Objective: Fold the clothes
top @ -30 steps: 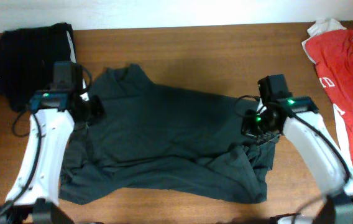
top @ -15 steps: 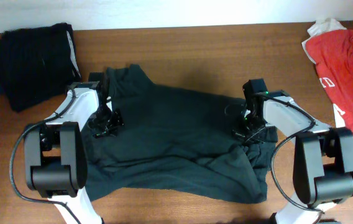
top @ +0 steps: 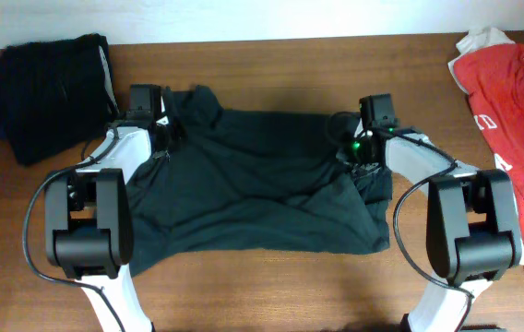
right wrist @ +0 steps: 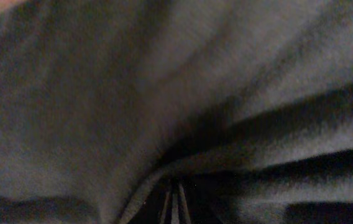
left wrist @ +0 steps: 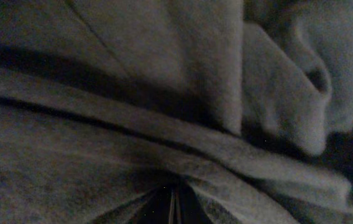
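Where it lies rumpled across the middle of the brown wooden table, the dark grey-green cloth T-shirt is pinched near both upper corners: the left gripper and the right gripper are each clamped tight on its cloth. A black folded garment sits far left and a red white-printed garment far right.

Left arm and right arm stretch away from their bases, leaning inward; left gripper and right gripper each show fingers pressed together, pinching the dark T-shirt
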`<state>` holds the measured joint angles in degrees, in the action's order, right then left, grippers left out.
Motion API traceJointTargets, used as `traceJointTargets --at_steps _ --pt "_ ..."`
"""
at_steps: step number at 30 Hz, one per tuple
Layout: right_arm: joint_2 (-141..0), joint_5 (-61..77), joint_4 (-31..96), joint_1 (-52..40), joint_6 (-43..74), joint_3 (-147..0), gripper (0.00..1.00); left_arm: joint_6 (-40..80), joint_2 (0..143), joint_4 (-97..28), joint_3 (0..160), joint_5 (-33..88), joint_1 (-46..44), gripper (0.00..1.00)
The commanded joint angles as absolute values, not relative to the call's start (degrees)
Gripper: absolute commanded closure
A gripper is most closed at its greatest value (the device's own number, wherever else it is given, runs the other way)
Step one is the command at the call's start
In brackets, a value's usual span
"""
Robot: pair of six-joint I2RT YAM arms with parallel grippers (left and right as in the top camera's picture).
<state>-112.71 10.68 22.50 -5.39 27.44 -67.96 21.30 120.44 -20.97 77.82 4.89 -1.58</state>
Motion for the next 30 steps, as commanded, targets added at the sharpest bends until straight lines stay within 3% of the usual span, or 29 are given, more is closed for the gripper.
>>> traceJointTargets --at_steps 1,6,8,10,12,13,15,20,21,23,27,30 --pt "-114.67 6.44 25.85 -0.23 23.38 -76.51 0.9 27.0 125.91 -19.07 75.09 -6.15 3.81 1.0" --pt "-114.83 5.41 39.44 2.66 19.92 -93.76 0.89 27.42 125.86 -23.81 83.24 -5.85 9.06 0.99" --pt "-114.8 12.64 50.15 2.02 16.58 -100.16 0.64 27.38 125.86 -34.24 92.75 -5.63 8.4 0.89" --pt "-114.8 20.93 60.03 -0.1 10.7 -102.02 0.43 27.38 125.86 -47.33 104.01 -5.15 6.87 0.67" --pt "-114.8 20.56 66.89 -4.38 4.67 -100.07 0.32 27.35 125.86 -58.15 112.03 -1.48 4.95 0.01" --pt "-114.8 19.66 67.48 -7.51 2.2 -97.58 0.18 26.89 125.86 -62.85 114.17 3.51 4.1 0.01" --pt "-114.83 16.78 64.95 -11.62 2.15 -92.12 0.01 25.21 125.89 -67.77 114.17 4.75 3.51 0.01" --pt "-114.8 16.69 49.56 -14.22 3.88 -75.99 0.01 22.17 125.89 -74.06 114.15 4.73 3.42 0.01" --pt "-114.83 16.69 49.43 -14.22 3.88 -75.9 0.29 22.17 125.89 -74.06 114.15 4.73 3.4 0.01" --pt "-114.8 16.69 49.36 -14.17 4.16 -75.96 0.44 22.17 125.89 -74.06 114.15 4.71 3.42 0.01" --pt "-114.78 15.86 58.39 -11.44 6.72 -81.56 0.92 22.17 125.89 -74.24 114.04 3.25 3.4 0.01" --pt "-114.34 15.81 69.71 -9.23 6.92 -87.72 0.96 22.17 125.89 -74.19 114.04 3.25 3.4 0.01"
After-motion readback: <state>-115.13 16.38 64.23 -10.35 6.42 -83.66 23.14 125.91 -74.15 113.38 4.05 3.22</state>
